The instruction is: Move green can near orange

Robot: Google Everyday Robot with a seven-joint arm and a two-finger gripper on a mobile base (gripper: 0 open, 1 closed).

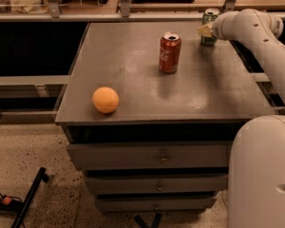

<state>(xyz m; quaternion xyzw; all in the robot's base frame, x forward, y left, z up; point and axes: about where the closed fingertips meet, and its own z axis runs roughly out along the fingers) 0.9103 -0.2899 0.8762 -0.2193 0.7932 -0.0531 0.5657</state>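
The green can (210, 18) stands upright at the back right corner of the grey table (133, 75). Its silver top shows and its middle is hidden behind my gripper (205, 31). The gripper is right at the can's front left side, reaching in from the right on the white arm. The orange (105, 99) lies near the table's front left edge, far from the green can.
A red Coca-Cola can (170, 54) stands upright in the back middle of the table, between the orange and the green can. Drawers (156, 158) sit under the tabletop. My white base (263, 175) fills the lower right. A black stand (26, 201) lies on the floor at left.
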